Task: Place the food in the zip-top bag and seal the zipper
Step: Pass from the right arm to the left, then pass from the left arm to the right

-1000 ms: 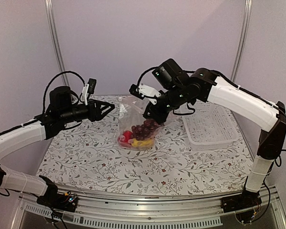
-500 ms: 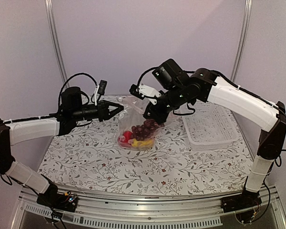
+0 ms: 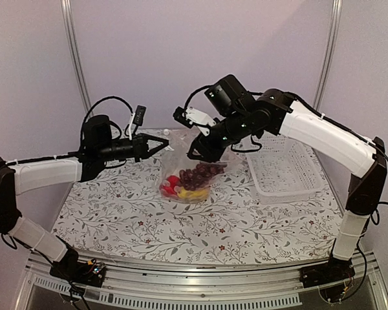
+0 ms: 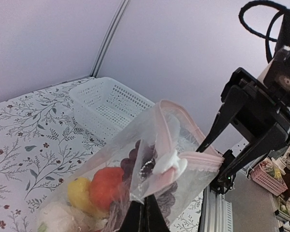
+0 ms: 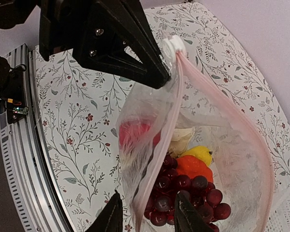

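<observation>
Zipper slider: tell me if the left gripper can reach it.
Probably yes: the left gripper is shut on the zip-top bag right beside the white slider, with nothing between.

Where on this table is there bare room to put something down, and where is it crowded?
Bare tablecloth runs along the near edge, in front of the zip-top bag, and on the left below the left arm. The white basket fills the right rear. Crowded at the bag's mouth, where left claw and right claw meet.
</observation>
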